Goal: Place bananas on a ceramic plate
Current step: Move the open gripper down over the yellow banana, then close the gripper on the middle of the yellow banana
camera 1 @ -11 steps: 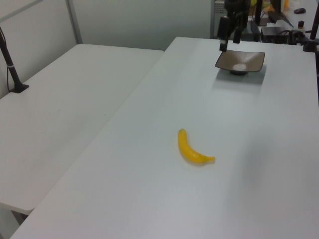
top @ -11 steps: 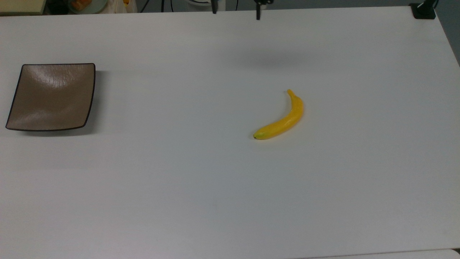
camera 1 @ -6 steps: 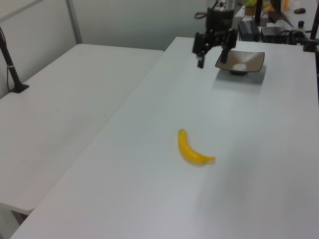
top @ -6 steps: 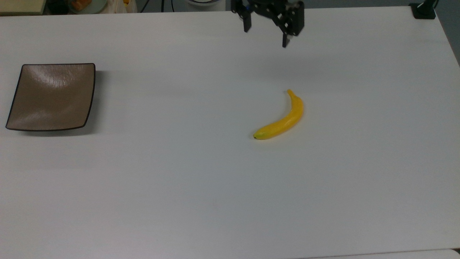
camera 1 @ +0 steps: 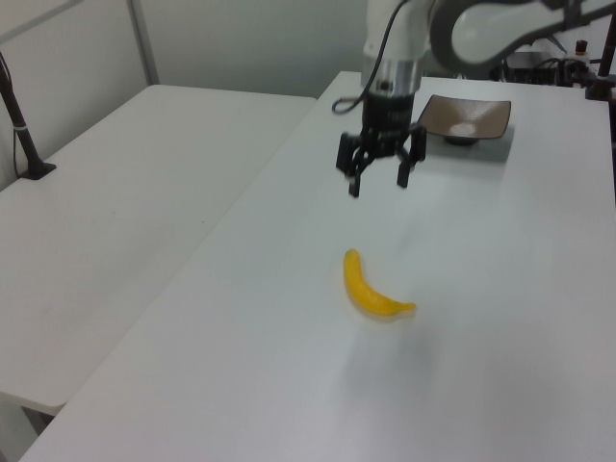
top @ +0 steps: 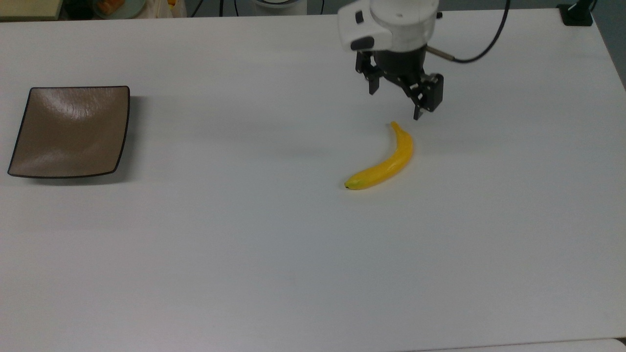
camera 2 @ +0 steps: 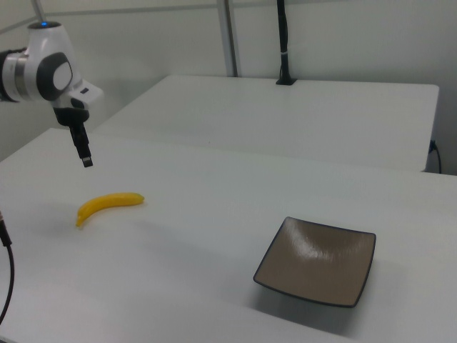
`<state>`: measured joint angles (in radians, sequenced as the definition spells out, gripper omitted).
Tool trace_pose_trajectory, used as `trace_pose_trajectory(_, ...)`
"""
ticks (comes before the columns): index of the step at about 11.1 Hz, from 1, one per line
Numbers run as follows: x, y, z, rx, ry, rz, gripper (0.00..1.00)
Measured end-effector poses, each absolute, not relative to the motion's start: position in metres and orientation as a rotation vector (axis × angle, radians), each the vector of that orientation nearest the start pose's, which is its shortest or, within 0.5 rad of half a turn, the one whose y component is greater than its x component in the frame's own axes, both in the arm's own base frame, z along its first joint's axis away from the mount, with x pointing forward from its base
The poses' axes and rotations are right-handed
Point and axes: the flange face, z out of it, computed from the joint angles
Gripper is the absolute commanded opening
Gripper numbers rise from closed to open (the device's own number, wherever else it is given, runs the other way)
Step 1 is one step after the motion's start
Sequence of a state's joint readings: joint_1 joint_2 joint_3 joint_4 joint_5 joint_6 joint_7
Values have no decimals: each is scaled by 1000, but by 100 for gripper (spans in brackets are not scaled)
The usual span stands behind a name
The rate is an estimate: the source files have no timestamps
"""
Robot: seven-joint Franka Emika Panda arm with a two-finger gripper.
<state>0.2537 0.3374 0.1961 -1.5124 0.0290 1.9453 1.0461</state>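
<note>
Gripper (top: 395, 103) jaws wide, empty — hovering near banana (top: 384, 162) stem; plate (top: 68, 131) well apart; right view hides one finger.

The ceramic plate (top: 71, 132) looks glossy with glare, the banana (top: 384, 164) smooth, the table (top: 244, 244) matt white.

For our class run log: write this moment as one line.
gripper: open, above table, near banana stem | banana: lying on table | plate: empty

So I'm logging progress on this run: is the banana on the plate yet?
No, the banana lies on the white table, far from the empty plate.
</note>
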Motion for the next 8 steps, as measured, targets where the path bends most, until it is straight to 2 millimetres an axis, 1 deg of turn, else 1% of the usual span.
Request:
trace_pose_trajectory(1,615,287,465,-2872,914,-28,100)
trace_pose_trajectory(4,625,304,410,-2917,906,-33,100)
trace_pose_trajectory(5,627,308,395,-2922,900,-30,100)
trace_pose_trajectory(8,635,312,362,-2924,890,-39,100)
